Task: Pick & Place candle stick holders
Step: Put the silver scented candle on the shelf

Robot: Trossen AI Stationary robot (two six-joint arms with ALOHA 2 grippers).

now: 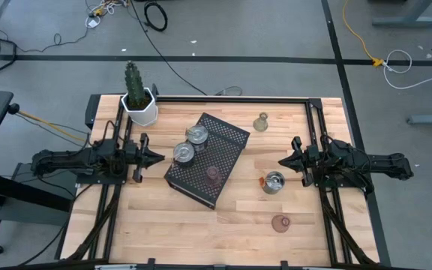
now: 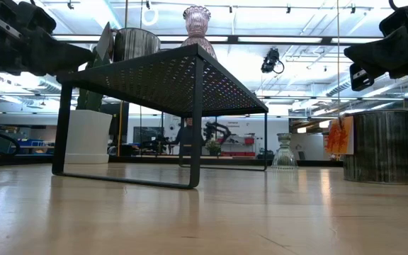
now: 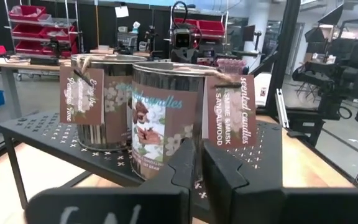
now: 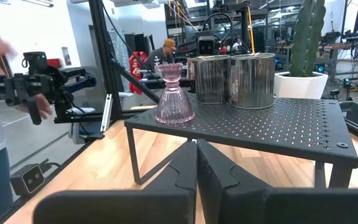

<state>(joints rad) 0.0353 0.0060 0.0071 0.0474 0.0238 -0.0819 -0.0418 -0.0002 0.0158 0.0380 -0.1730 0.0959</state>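
meanwhile both arms wait at the table (image 1: pixel 306 240) edges, left fingers (image 1: pixel 156 158) and right fingers (image 1: pixel 284 161) closed, holding nothing. three holders sit on the tray (image 1: pixel 227 146), three on the table. next likely: open and reach a loose holder (image 1: pixel 274 182).

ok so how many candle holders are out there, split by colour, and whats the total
shiny silver tin holders: 3, two on the black perforated tray at and, one on the wooden table at
pink glass holders: 2, one on the tray, one on the table
olive-yellow glass holder: 1, on the table
total: 6
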